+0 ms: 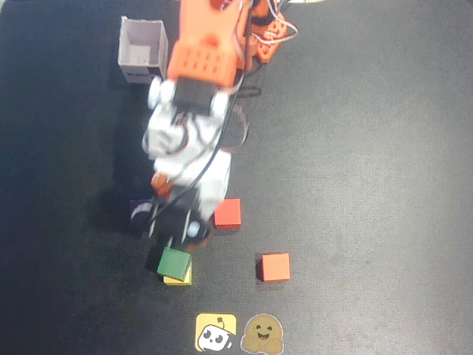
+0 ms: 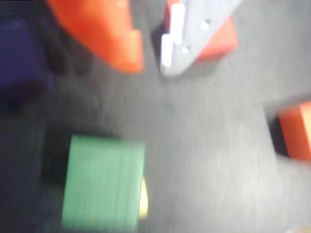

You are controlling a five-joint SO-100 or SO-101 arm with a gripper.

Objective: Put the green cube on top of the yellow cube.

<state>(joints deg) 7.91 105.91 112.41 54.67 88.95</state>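
Observation:
The green cube [image 1: 174, 262] sits on top of the yellow cube [image 1: 178, 279], a little askew, so only a yellow strip shows at its near edge. In the wrist view the green cube [image 2: 103, 187] is at the lower left, with a sliver of the yellow cube [image 2: 143, 200] at its right side. My gripper [image 1: 179, 237] is just behind the stack and apart from it. Its jaws stand open and empty. In the wrist view the gripper [image 2: 149, 67] shows an orange finger [image 2: 109, 34] and a white finger [image 2: 187, 39] with bare mat between them.
A red cube [image 1: 228, 213] lies right of the gripper and an orange cube [image 1: 274, 267] right of the stack. A purple cube [image 1: 137, 211] is partly hidden at the gripper's left. A white box [image 1: 142, 50] stands at the back. Two stickers [image 1: 216, 332] lie at the front.

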